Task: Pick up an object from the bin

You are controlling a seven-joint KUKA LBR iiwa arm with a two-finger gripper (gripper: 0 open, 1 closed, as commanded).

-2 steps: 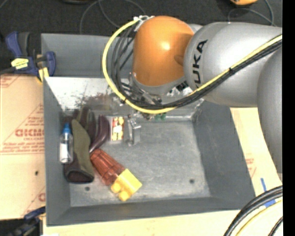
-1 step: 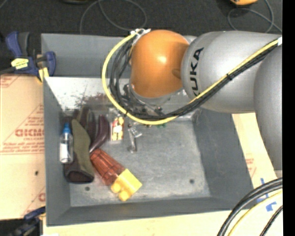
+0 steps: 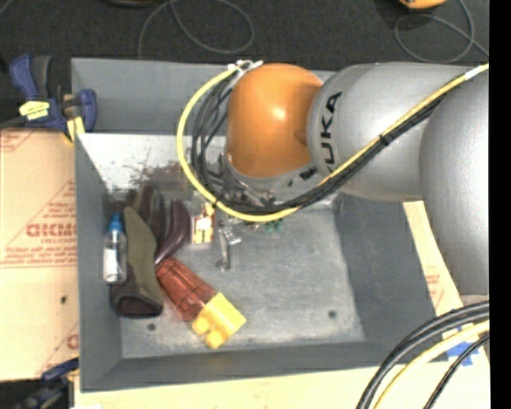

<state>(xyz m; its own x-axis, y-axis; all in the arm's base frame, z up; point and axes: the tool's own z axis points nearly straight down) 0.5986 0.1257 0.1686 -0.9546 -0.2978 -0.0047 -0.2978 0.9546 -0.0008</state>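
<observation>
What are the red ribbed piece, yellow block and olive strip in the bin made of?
Red ribbed piece: likely hard plastic, glossy, translucent; glints along its ribs. Yellow block: opaque moulded plastic, smooth, crisp edges. Olive strip: probably fabric or felt, matte, limp and bent; not certain.

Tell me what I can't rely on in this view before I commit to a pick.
All in the camera view:
- Bin, back and right side: covered by the arm's orange cover and grey links.
- Olive cloth and dark maroon thing on the left: overlapping, outlines unclear.
- Red ribbed thing: lower end hidden by the yellow block.
- Gripper: upper part under the cover.
</observation>
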